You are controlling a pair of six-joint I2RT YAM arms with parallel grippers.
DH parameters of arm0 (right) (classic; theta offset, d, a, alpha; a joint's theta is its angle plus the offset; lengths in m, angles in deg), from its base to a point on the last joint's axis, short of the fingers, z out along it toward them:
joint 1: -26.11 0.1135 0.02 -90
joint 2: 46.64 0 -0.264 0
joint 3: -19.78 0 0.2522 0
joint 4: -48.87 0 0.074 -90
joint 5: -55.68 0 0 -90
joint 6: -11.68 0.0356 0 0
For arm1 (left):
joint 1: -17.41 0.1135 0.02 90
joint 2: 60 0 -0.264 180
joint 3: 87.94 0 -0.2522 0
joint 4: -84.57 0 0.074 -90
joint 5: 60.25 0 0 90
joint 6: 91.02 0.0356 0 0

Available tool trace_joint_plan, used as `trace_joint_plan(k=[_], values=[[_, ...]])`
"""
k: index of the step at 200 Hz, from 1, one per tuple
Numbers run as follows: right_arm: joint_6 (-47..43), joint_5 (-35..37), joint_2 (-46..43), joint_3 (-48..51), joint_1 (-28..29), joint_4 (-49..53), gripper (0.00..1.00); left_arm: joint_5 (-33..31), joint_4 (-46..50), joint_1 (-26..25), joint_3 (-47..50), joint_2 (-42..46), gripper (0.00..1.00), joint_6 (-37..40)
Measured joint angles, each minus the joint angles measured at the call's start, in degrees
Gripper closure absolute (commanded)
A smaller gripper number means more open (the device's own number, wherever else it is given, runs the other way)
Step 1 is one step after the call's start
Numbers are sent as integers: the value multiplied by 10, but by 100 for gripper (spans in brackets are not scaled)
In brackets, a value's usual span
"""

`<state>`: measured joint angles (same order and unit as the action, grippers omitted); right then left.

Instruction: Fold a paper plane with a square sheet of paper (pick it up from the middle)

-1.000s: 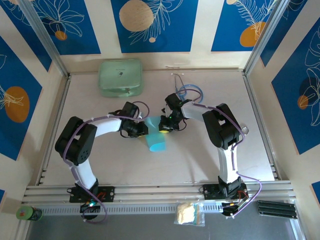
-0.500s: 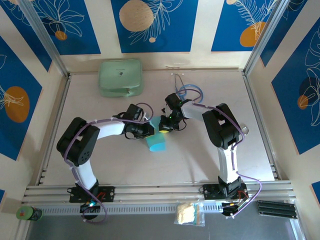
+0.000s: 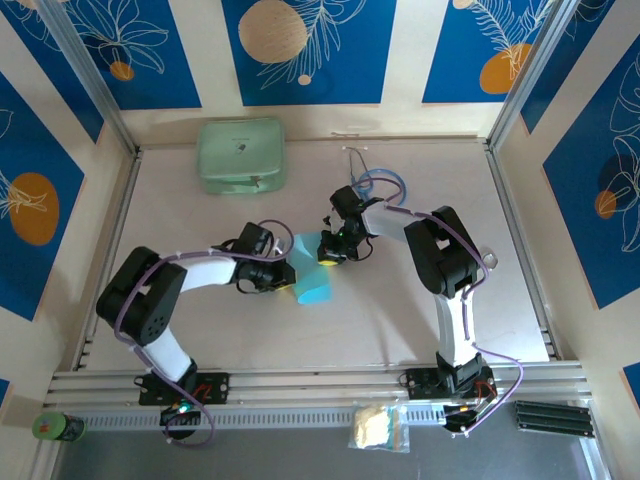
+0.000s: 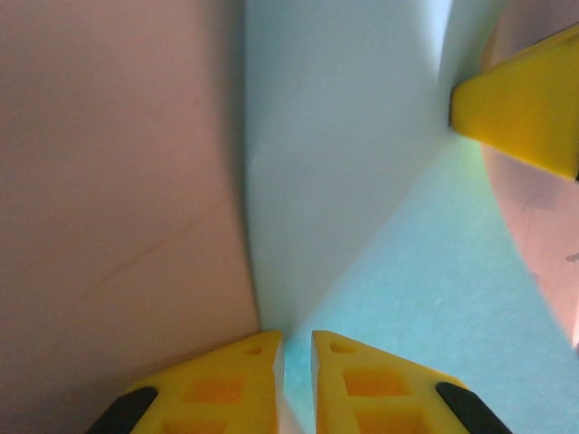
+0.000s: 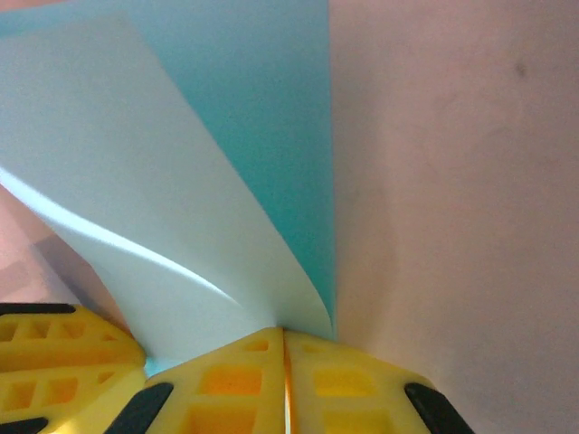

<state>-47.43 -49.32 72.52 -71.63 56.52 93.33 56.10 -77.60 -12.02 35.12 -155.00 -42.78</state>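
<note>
The square sheet of paper (image 3: 314, 281) is light blue and bent into a curl between both grippers at the table's middle. My left gripper (image 3: 286, 276) holds its left side. In the left wrist view the yellow fingertips (image 4: 346, 354) stand nearly together, with the paper's (image 4: 362, 226) edge in the thin gap at my left gripper (image 4: 297, 348). My right gripper (image 3: 329, 253) holds the paper's right side. In the right wrist view my right gripper (image 5: 284, 336) is pressed shut on the paper (image 5: 181, 181), which curls up from the pinch. A paper plane is out of view.
A mint-green case (image 3: 240, 155) lies at the back left. A blue-tubed stethoscope (image 3: 378, 185) sits behind the right gripper. Beyond the front rail are a small packet (image 3: 377, 428), a green bottle (image 3: 58, 427) and a black strip (image 3: 555, 418).
My left arm's elbow has swung left and its gripper has slid a little nearer along the paper. The right arm has stayed put.
</note>
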Motion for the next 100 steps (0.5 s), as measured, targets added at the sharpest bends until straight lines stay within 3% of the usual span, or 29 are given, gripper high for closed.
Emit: trace_joint_plan(k=[38, 100], values=[[2, 0, 1, -1, 0, 0, 90, 1, -11, -6, -10, 16, 83, -28], [2, 0, 7, -9, 3, 10, 90, -3, -41, -9, -102, -82, 83, -32]])
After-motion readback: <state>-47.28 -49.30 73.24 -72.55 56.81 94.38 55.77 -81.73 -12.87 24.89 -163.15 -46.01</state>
